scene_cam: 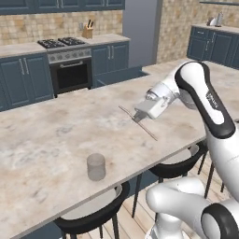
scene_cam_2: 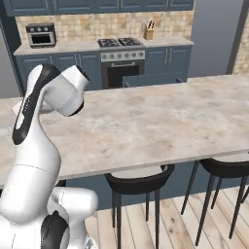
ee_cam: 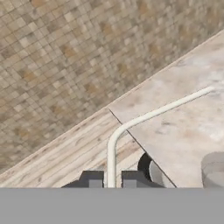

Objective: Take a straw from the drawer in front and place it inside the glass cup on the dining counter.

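Note:
My gripper [scene_cam: 138,119] hangs over the dining counter [scene_cam: 56,135], shut on the straw [scene_cam: 148,132]. The straw is a very thin pale stick that lies slanted across the jaws, with one end toward the stove and the other toward the counter's near edge. In the hand view the straw [ee_cam: 144,117] rises between the fingertips [ee_cam: 92,179] and runs out over the counter [ee_cam: 188,127]. The glass cup [scene_cam: 96,166], clear and upright, stands near the counter's front edge, left of and closer than the gripper. Its rim [ee_cam: 214,168] shows low on the right of the hand view. The drawer is open, just right of the oven.
Black round stools [scene_cam: 93,214] [scene_cam_2: 138,179] are tucked under the counter's near edge. Behind the counter are a stove and oven [scene_cam: 70,65], navy cabinets [scene_cam: 23,79] and a knife block [scene_cam: 87,31]. My own arm [scene_cam_2: 48,97] blocks the left of the right base view.

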{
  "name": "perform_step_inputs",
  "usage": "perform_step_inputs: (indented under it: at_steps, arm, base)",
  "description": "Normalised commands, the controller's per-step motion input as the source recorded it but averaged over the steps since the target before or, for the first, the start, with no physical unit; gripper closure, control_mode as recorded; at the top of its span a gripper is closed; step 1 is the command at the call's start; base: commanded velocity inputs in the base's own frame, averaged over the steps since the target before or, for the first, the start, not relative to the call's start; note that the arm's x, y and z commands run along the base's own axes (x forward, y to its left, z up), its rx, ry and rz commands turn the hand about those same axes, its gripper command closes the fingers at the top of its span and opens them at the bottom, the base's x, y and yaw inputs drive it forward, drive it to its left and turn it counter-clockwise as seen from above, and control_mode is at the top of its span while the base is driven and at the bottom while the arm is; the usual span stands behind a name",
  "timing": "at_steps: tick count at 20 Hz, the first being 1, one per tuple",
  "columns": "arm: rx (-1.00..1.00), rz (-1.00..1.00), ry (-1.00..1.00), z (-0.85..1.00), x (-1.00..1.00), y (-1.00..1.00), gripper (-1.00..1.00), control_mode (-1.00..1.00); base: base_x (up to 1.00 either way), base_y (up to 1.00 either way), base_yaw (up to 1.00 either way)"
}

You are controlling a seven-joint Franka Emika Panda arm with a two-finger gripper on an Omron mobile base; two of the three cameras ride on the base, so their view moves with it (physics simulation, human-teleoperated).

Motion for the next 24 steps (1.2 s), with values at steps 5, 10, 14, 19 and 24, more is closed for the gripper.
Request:
perform_step_inputs:
  at_steps: [5, 10, 14, 19, 24]
  arm:
    - [0.29, 0.28, 0.01, 0.0, 0.04, 0.65, 1.0, -1.0]
    - [0.37, 0.16, 0.01, -0.02, 0.02, 0.15, 1.0, -1.0]
    - [0.44, 0.14, 0.0, -0.23, 0.0, 0.0, 1.0, -1.0]
    - [0.42, 0.07, 0.06, -0.36, 0.0, 0.01, 1.0, -1.0]
    - [0.21, 0.0, 0.01, -0.08, 0.03, 0.09, 1.0, -1.0]
  base:
    - [0.0, 0.0, 0.0]
    - [0.0, 0.0, 0.0]
    - [0.0, 0.0, 0.0]
    - [0.0, 0.0, 0.0]
    - [0.0, 0.0, 0.0]
